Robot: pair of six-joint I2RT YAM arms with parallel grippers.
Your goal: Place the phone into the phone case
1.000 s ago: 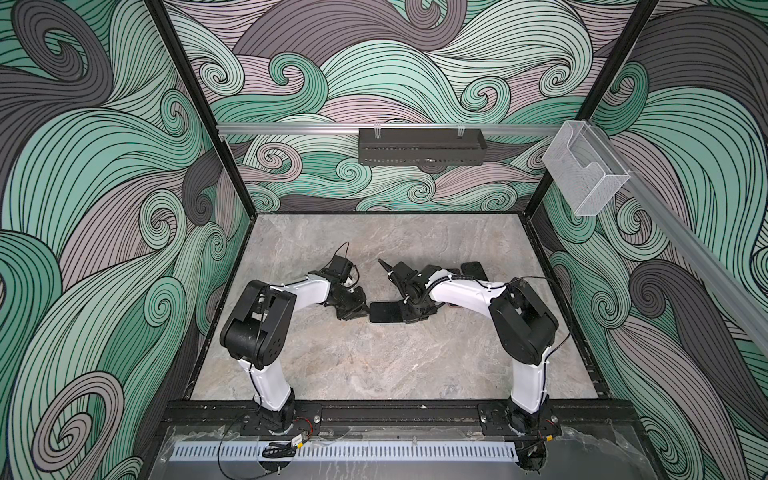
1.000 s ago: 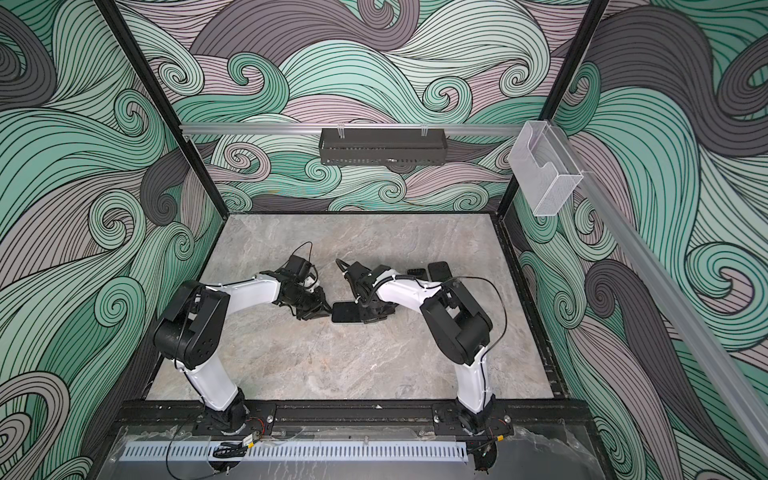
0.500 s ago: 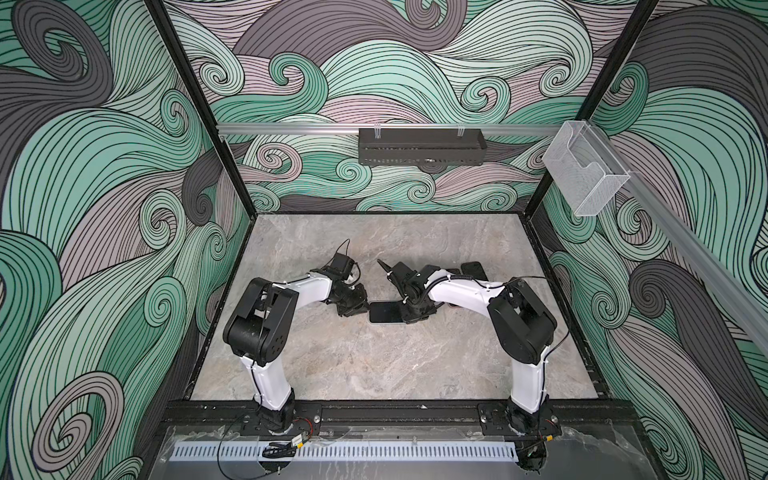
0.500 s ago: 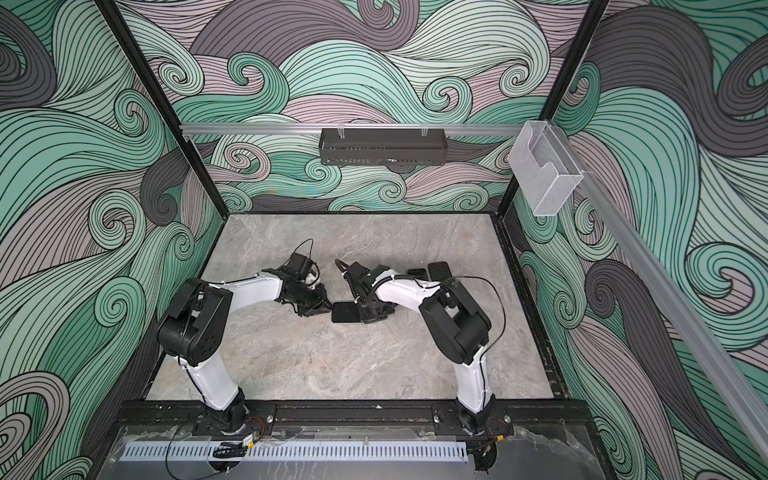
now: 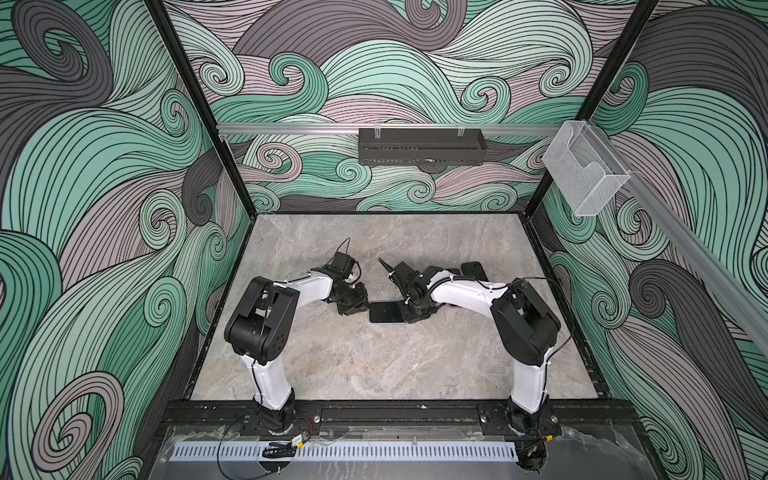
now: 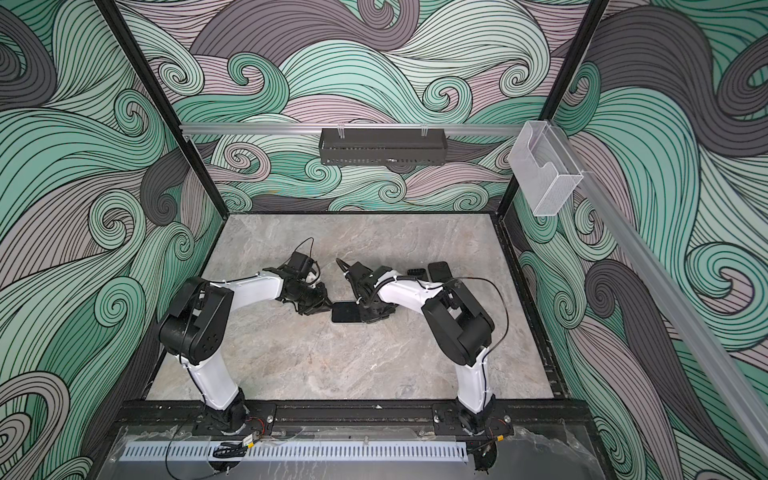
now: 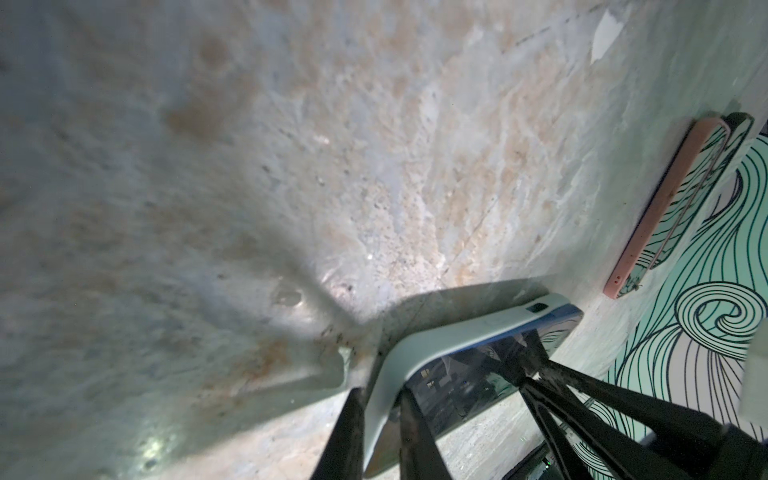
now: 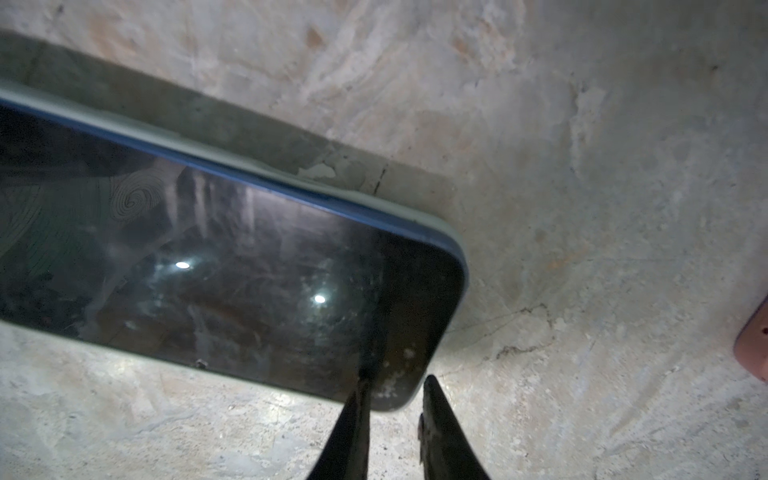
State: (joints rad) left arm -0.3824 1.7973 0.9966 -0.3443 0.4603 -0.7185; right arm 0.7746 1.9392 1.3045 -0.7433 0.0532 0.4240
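Pale-green phone case (image 7: 436, 345) lies at table (image 5: 374, 374) centre, phone (image 8: 228, 270) inside, blue edge proud along one side. Left gripper (image 7: 379, 392), 9 o'clock end, pinches case rim; right gripper (image 8: 395, 380), 3 o'clock, slightly parted, empty. Remaining, probably: seat that edge fully.

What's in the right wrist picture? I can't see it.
A dark-screened phone lies in a pale case on a stone table, its blue edge showing along one side. The right gripper sits slightly open at one corner.
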